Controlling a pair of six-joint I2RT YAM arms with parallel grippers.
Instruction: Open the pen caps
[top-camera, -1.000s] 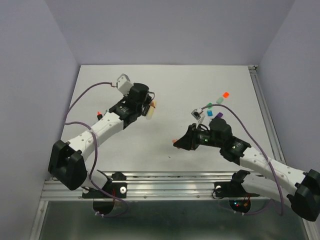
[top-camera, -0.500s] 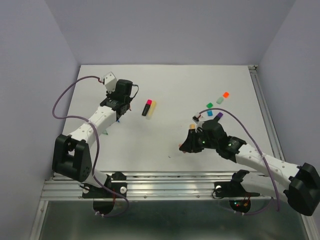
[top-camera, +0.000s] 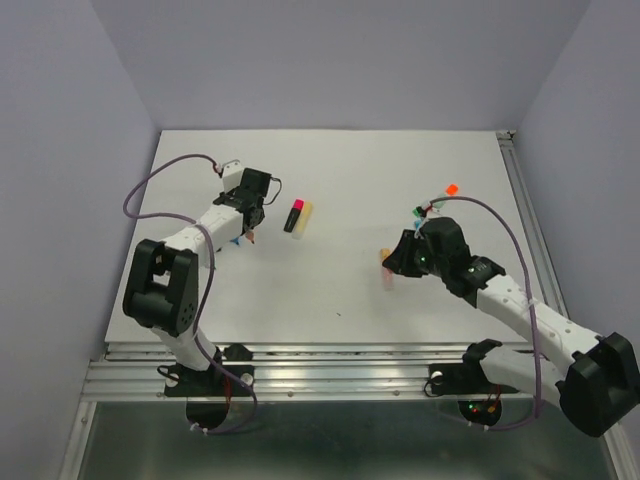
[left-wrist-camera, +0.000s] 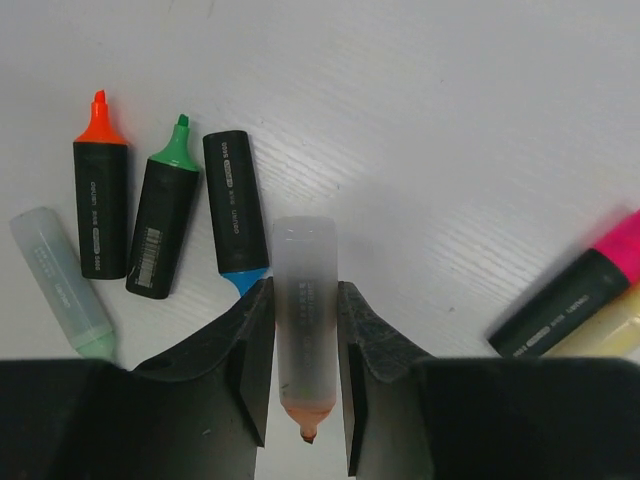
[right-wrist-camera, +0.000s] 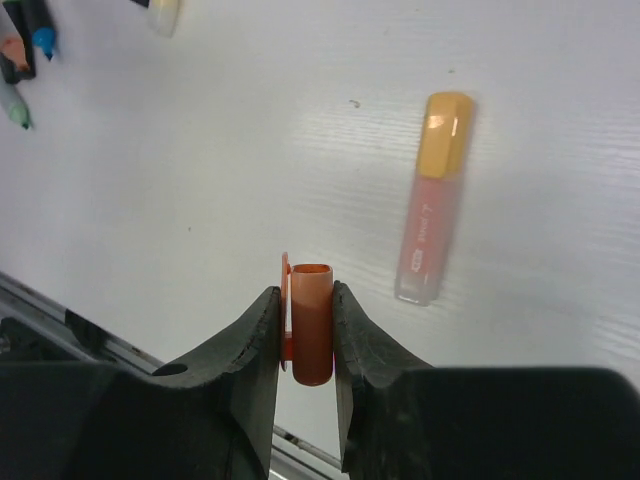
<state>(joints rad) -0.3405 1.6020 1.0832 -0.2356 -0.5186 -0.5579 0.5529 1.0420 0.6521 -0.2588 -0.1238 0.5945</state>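
Observation:
My left gripper (left-wrist-camera: 303, 290) is shut on an uncapped translucent pastel pen body (left-wrist-camera: 305, 300) with a salmon tip, low over the table at the left (top-camera: 246, 226). My right gripper (right-wrist-camera: 306, 295) is shut on a small salmon-orange cap (right-wrist-camera: 311, 325), held above the table right of centre (top-camera: 393, 262). A pink pastel pen with a yellow-orange cap (right-wrist-camera: 432, 195) lies beside it (top-camera: 386, 272). A black pen with a pink cap (left-wrist-camera: 585, 290) and a pale yellow pen (left-wrist-camera: 605, 335) lie together (top-camera: 297, 215). Loose caps, orange (top-camera: 452, 188) and green (top-camera: 420, 211), lie behind the right arm.
Uncapped pens lie just ahead of the left gripper: black bodies with orange tip (left-wrist-camera: 100, 200), green tip (left-wrist-camera: 163, 220) and blue tip (left-wrist-camera: 233, 215), and a mint pastel one (left-wrist-camera: 62, 280). The metal rail (top-camera: 330, 355) runs along the near table edge.
The left arm swung left from the pink and yellow pens to the pile of uncapped pens, carrying the pastel pen body. The right arm drew back right with the cap, uncovering the pink pen.

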